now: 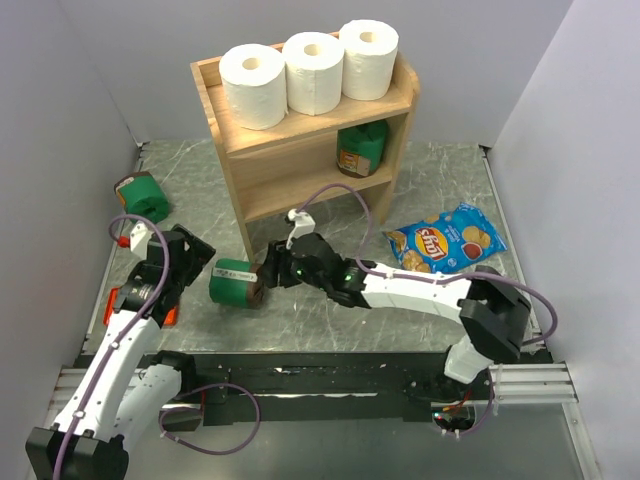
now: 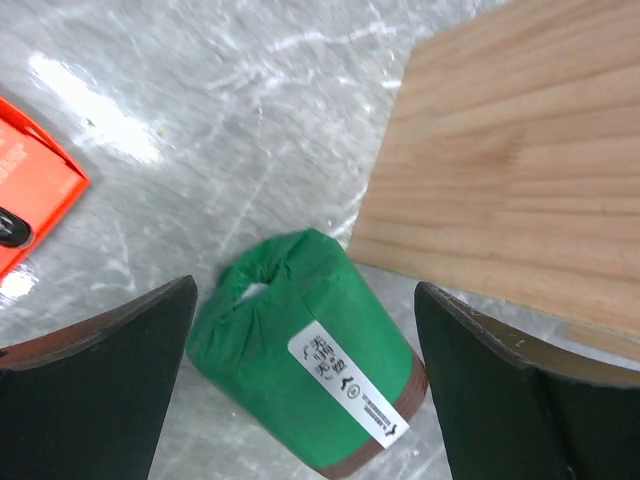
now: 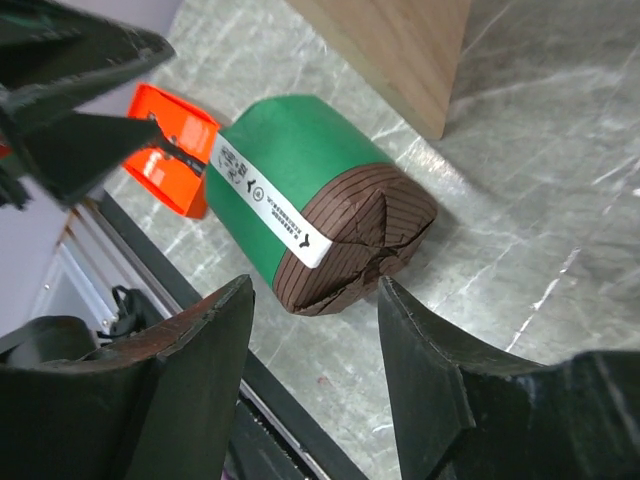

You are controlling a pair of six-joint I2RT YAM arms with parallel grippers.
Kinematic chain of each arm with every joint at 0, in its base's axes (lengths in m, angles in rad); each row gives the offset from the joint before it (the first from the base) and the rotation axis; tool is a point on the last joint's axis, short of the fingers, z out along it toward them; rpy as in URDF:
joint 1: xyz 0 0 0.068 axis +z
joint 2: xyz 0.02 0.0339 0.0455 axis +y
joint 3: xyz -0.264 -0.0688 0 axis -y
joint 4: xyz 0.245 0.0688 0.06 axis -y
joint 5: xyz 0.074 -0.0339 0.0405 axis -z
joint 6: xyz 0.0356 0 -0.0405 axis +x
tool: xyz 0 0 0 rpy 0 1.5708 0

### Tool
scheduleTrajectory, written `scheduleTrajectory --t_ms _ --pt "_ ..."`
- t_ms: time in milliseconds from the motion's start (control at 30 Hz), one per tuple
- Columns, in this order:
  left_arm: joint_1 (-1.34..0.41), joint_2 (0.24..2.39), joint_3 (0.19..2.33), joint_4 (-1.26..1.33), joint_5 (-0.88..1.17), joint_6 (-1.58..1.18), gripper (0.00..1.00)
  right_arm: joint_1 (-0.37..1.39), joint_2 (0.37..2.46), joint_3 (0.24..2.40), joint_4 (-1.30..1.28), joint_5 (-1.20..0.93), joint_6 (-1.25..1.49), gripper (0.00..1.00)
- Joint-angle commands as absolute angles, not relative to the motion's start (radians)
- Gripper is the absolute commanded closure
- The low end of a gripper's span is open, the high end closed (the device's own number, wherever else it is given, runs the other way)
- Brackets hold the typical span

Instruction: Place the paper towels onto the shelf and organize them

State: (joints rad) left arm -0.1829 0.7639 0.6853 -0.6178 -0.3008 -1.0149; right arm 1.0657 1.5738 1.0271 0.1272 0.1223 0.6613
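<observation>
The three plain white cylindrical paper towel rolls (image 1: pixel 314 72) stand on end, close side by side in a row along the top tier of the small light unfinished-wood shelf (image 1: pixel 312 130), toward 12 o'clock in the overhead view. If you need to straighten one, expect it to be light, soft and easily dented. Take it across the outer wall about mid-height with a gentle squeeze, or slip one finger into the open core. Your left gripper (image 1: pixel 196 266) and right gripper (image 1: pixel 270 270) both have their jaws spread apart and hold nothing. They flank a green wrapped cylindrical package with one brown end (image 1: pixel 236 282) lying on the grey marbled table (image 1: pixel 440 190), about 7 o'clock from the shelf's foot.
</observation>
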Motion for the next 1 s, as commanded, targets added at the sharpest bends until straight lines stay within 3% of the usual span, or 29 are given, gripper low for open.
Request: scheduleTrajectory --t_ms 0,233,400,967 --pt "-0.183 0.755 0.744 -0.62 -0.39 -0.957 0.04 1.085 1.623 1.104 0.137 0.143 0.667 0.42" --pt "-0.183 0.746 0.767 -0.63 -0.488 -0.911 0.04 1.085 1.715 1.155 0.124 0.121 0.673 0.44" --pt "-0.183 0.753 0.741 -0.609 -0.442 -0.923 0.04 1.085 1.746 1.152 0.118 0.129 0.681 0.45" --pt "-0.183 0.822 0.742 -0.589 -0.374 -0.91 0.04 1.051 1.671 0.889 0.107 0.278 0.755 0.5"
